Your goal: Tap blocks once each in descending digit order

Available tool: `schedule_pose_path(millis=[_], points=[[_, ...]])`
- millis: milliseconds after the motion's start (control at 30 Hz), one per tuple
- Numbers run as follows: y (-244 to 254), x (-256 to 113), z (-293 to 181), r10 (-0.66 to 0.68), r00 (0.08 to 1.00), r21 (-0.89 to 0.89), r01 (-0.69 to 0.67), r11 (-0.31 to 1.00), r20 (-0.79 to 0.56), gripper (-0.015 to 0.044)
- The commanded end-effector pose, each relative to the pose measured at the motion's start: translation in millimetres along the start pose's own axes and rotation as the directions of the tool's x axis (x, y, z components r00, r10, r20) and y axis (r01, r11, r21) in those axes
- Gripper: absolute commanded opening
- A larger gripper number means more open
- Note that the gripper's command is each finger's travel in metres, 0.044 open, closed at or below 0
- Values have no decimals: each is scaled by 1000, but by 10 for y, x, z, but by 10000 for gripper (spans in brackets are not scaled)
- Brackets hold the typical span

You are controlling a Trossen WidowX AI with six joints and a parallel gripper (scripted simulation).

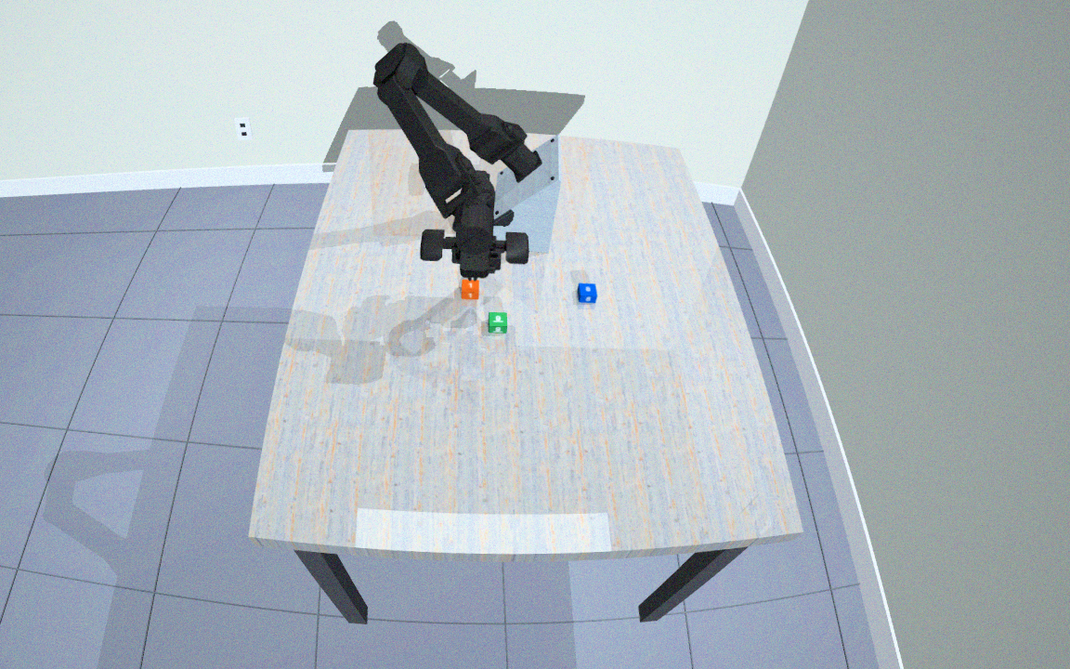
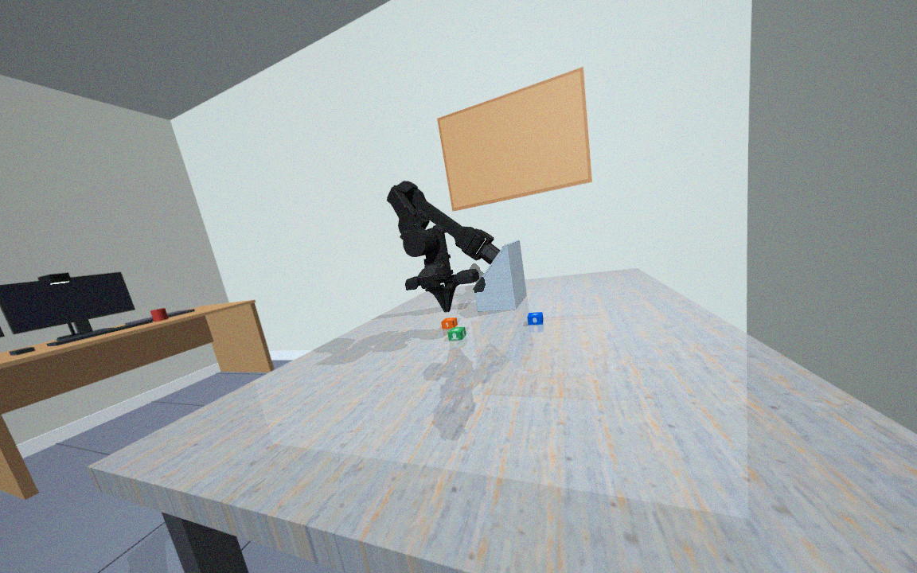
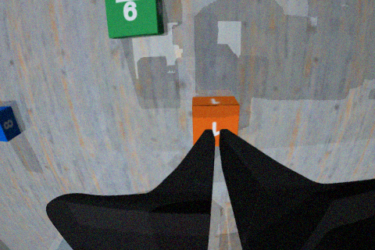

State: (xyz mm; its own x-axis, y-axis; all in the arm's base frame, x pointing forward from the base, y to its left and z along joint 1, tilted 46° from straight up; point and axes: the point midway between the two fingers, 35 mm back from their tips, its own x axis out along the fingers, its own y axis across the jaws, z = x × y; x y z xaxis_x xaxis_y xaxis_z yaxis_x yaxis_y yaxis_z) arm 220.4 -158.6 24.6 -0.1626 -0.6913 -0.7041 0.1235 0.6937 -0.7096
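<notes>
The orange block (image 1: 470, 289) (image 2: 449, 323) (image 3: 207, 119) shows a 1. My gripper (image 1: 473, 278) (image 2: 446, 310) (image 3: 215, 136) is shut with nothing between its tips. The tips point down just above the orange block, with a small gap in the exterior view, and cover part of its top in the wrist view. The green block (image 1: 497, 322) (image 2: 456, 333) (image 3: 117, 19) shows an underlined 9, upside down in the wrist view. The blue block (image 1: 587, 293) (image 2: 534, 318) (image 3: 5, 133) shows an 8 and stands apart to the right in the top and exterior views.
The pale blue slanted arm mount (image 1: 535, 217) (image 2: 503, 288) stands on the table (image 1: 522, 432) (image 2: 519, 442) behind the blocks. The green block stands close to the orange one, nearer the table's front edge. Arm shadows fall around both.
</notes>
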Motion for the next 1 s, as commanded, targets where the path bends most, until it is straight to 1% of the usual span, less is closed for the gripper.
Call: schedule_pose_path(millis=[0, 400, 633, 767, 967], points=[[8, 88, -27, -5, 1000, -11, 5, 1000, -8, 20], [4, 274, -34, -7, 1000, -11, 7, 1000, -8, 20], [3, 284, -34, -7, 1000, -11, 7, 1000, -8, 20], [7, 6, -27, -5, 1000, -10, 5, 1000, -7, 20], [7, -17, -30, -6, 1000, -11, 5, 1000, -8, 20]])
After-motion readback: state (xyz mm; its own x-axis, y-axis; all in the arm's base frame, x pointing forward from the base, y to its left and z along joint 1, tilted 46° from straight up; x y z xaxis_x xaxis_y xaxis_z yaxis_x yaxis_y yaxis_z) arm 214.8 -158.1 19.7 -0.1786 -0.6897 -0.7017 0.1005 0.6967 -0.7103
